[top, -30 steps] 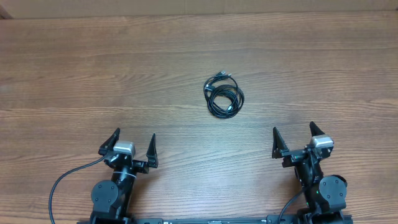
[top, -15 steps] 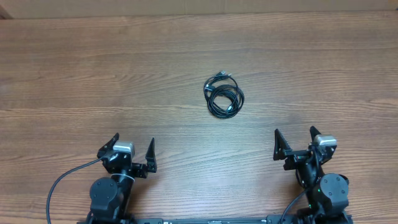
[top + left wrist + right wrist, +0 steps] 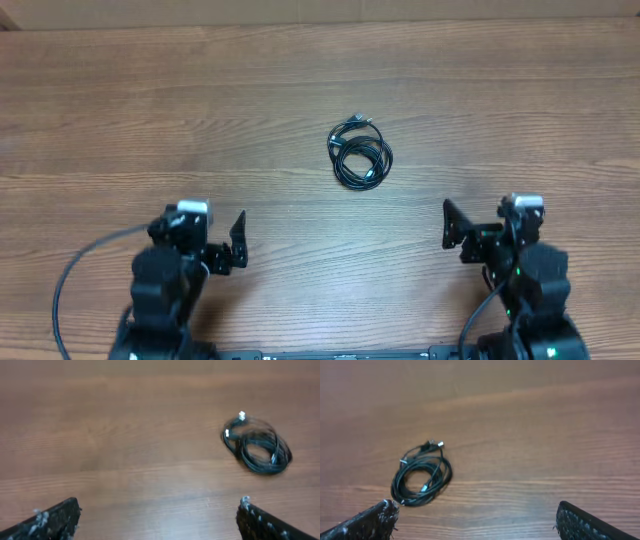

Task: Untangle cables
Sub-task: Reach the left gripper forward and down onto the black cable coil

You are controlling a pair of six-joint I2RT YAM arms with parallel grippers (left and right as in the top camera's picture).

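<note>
1. Overhead view: the cables (image 3: 360, 153) are seen as one small black coil lying on the wooden table (image 3: 120, 120), a little right of the middle and towards the far side. A few plug ends are visible within the loops (how many cords are wound together cannot be told). The left gripper (image 3: 203, 228) is positioned at the near left edge and the right gripper (image 3: 482, 215) at the near right edge. Both are held with jaws spread wide, nothing is gripped, and both are well apart from the coil.

2. Left wrist view: the coil (image 3: 257, 445) is shown ahead and to the right, somewhat blurred, with two pale plug tips at its upper left. The left gripper (image 3: 157, 510) is released, and only bare table is seen between its fingers (image 3: 55, 517).

3. Right wrist view: the coil (image 3: 422, 480) is found ahead and to the left, just beyond the left fingertip, not touched. The right gripper (image 3: 476, 510) is likewise spread and empty, its fingers (image 3: 580, 522) set far apart.
</note>
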